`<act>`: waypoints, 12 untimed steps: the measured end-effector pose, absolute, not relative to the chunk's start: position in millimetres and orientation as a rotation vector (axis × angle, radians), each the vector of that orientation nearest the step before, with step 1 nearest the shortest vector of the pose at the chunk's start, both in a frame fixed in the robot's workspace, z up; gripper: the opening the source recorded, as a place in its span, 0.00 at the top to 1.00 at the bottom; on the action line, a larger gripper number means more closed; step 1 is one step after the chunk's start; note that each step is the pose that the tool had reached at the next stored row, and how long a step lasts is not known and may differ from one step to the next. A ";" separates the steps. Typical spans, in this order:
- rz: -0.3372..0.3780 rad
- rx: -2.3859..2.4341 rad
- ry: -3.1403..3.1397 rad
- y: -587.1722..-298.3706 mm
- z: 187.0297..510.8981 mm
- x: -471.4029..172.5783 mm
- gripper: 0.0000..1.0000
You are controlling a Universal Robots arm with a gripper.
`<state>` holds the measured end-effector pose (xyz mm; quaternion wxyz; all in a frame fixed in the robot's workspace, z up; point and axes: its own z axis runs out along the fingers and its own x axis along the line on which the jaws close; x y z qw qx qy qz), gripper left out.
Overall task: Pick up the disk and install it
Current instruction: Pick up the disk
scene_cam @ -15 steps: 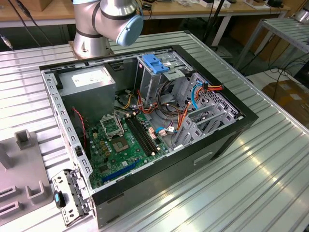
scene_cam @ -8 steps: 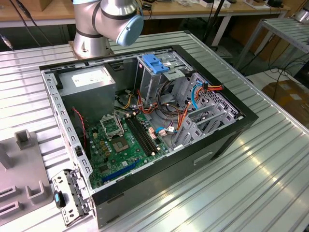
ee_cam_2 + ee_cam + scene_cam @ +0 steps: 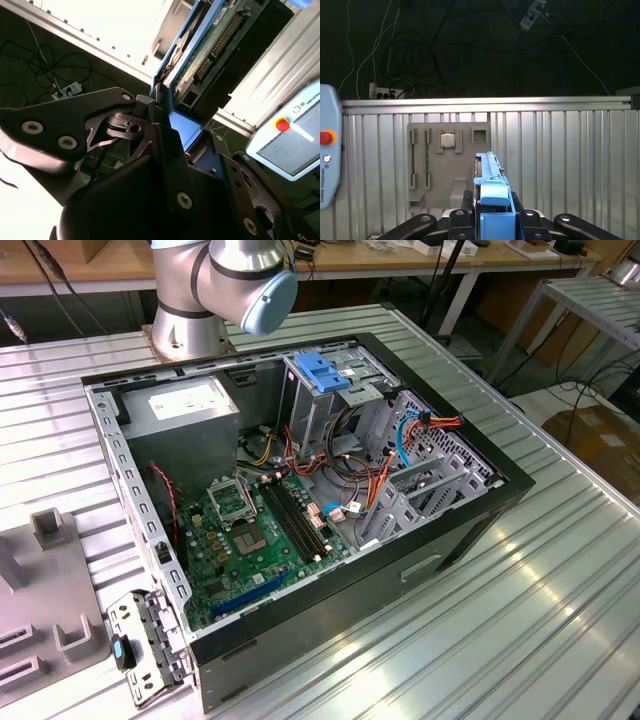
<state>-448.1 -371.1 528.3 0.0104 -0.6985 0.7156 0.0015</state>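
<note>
I look over a ribbed aluminium table (image 3: 540, 620), with bright light streaking its slats. A wooden workbench (image 3: 100, 265) runs behind it. At the exterior view's right stand a smaller slatted metal table (image 3: 590, 300) and a cardboard box (image 3: 600, 440). In the first wrist view, the dark floor (image 3: 470, 30) carries loose cables (image 3: 410, 55) and a white power strip (image 3: 387, 91).

Dark disk (image 3: 220, 55), bright blue edges

Arm (image 3: 225, 280): silver-grey tubular joints, round light-blue end cap (image 3: 270, 302), wide flanged metal base (image 3: 185, 337); gripper (image 3: 492, 202): matte black throughout, flat linkage plates (image 3: 75, 125) with cut-out windows, bright silver socket-head screws (image 3: 32, 127) at the pivots, seen in both wrist views.
</note>
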 end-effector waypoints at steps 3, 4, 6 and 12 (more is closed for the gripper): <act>0.005 -2.180 2.233 -371.1 528.3 -446.9 0.63; 0.005 -2.180 2.233 -371.3 528.2 -446.7 0.63; 0.005 -2.180 2.233 -371.5 528.3 -445.6 0.63; 0.005 -2.180 2.233 -372.1 528.1 -444.1 0.63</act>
